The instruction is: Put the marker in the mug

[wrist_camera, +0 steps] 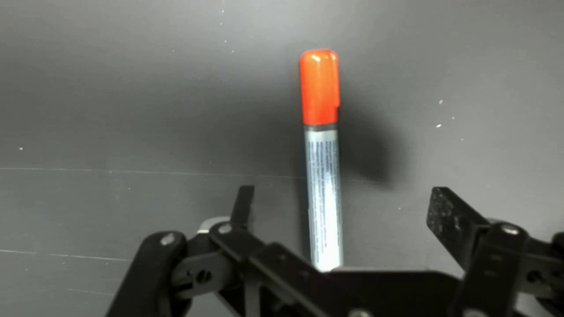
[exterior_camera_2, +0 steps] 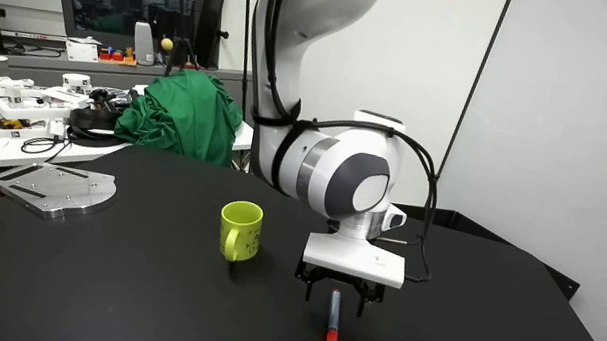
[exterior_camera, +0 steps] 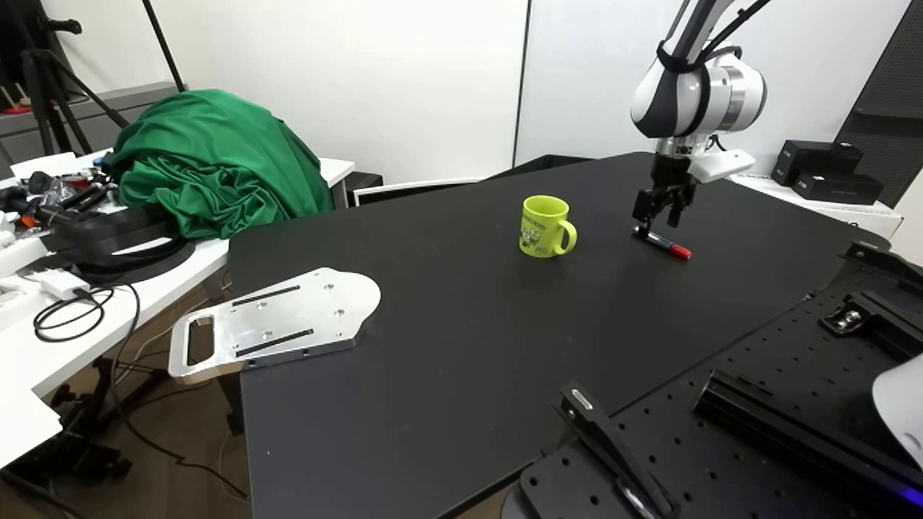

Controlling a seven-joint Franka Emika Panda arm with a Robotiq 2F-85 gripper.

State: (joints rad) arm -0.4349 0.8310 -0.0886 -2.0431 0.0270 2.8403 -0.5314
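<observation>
Jaws of the robot's gripper (exterior_camera_2: 333, 306) stand spread wide and released over a black table (exterior_camera: 433, 324), the two fingers (wrist_camera: 458, 229) well apart. Between them, in the wrist view, lies the marker (wrist_camera: 323, 176), flat on the tabletop with a gap showing on either side; its red cap reaches out past the fingertips. Whether those tips touch the table cannot be told. Just above the jaws, a white block (exterior_camera_2: 355, 259) sits at the end of the arm (exterior_camera_2: 329, 0). The mug (exterior_camera_2: 240, 230), lime green and printed with small drawings, stands upright near the jaws, off to one side and apart from them, its handle visible in both exterior views. Well apart from the jaws, past the mug, a silver metal plate (exterior_camera: 288, 313) rests at the table's edge, its slotted end jutting out. Farther off, a green cloth (exterior_camera: 223, 158) is heaped on a white side table (exterior_camera: 184, 267), with a black tripod (exterior_camera: 36, 61) behind.
</observation>
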